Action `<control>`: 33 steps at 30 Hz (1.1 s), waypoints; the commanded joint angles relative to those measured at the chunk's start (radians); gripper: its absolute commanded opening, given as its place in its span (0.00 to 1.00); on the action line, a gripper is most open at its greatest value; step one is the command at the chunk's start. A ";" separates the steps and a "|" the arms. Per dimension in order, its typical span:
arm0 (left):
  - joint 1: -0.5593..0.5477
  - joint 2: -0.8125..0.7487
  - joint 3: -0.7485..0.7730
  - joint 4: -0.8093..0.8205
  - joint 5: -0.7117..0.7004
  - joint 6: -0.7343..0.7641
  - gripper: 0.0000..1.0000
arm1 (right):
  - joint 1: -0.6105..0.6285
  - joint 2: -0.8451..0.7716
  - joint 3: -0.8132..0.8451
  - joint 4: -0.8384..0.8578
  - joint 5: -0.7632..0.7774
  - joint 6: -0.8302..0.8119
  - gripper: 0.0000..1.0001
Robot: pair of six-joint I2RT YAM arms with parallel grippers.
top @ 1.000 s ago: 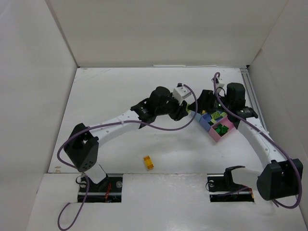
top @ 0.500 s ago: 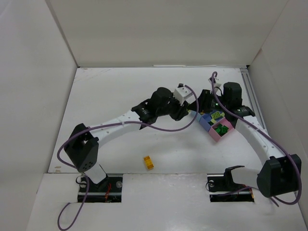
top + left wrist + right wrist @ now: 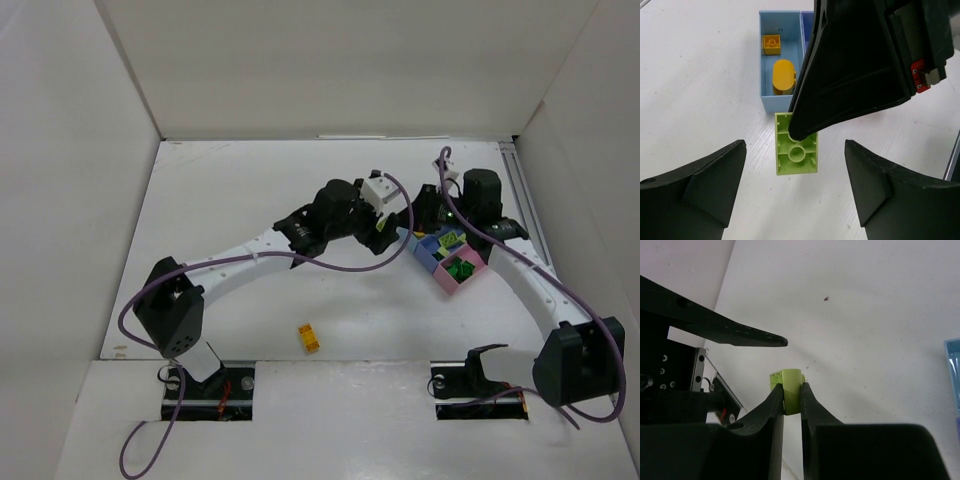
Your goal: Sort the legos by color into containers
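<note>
As right gripper pinches, lime brick sits between.

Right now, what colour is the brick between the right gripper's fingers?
The brick is lime yellow-green. The left wrist view shows it best.

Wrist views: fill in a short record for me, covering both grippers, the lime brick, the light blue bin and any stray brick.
right gripper: shut on the lime brick
left gripper: open, fingers either side of that brick, not touching it
lime brick: underside faces the left wrist camera, just outside the light blue bin
light blue bin: two orange-yellow pieces inside
stray brick: orange-yellow, alone on the table, away from the bins
</note>
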 commanded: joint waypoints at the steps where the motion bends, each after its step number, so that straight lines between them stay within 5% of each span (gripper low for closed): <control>1: -0.005 -0.023 0.050 0.058 -0.001 -0.006 0.78 | -0.030 -0.022 0.041 0.046 -0.005 -0.016 0.00; 8: -0.005 -0.092 -0.009 -0.001 -0.042 -0.050 0.95 | -0.133 -0.040 0.071 -0.089 0.099 -0.140 0.00; 16: -0.005 -0.259 -0.200 -0.131 -0.250 -0.349 1.00 | -0.145 -0.094 0.093 -0.308 0.786 -0.213 0.00; 22: -0.014 -0.325 -0.350 -0.250 -0.260 -0.591 1.00 | -0.145 -0.024 0.075 -0.318 0.838 -0.213 0.00; 28: -0.057 -0.388 -0.445 -0.358 -0.340 -0.748 1.00 | -0.145 0.013 0.035 -0.244 0.822 -0.203 0.13; 32: -0.078 -0.429 -0.499 -0.381 -0.358 -0.840 1.00 | -0.135 0.033 0.035 -0.235 0.822 -0.213 0.26; 33: -0.078 -0.445 -0.510 -0.398 -0.358 -0.857 1.00 | -0.135 0.044 0.035 -0.235 0.822 -0.213 0.40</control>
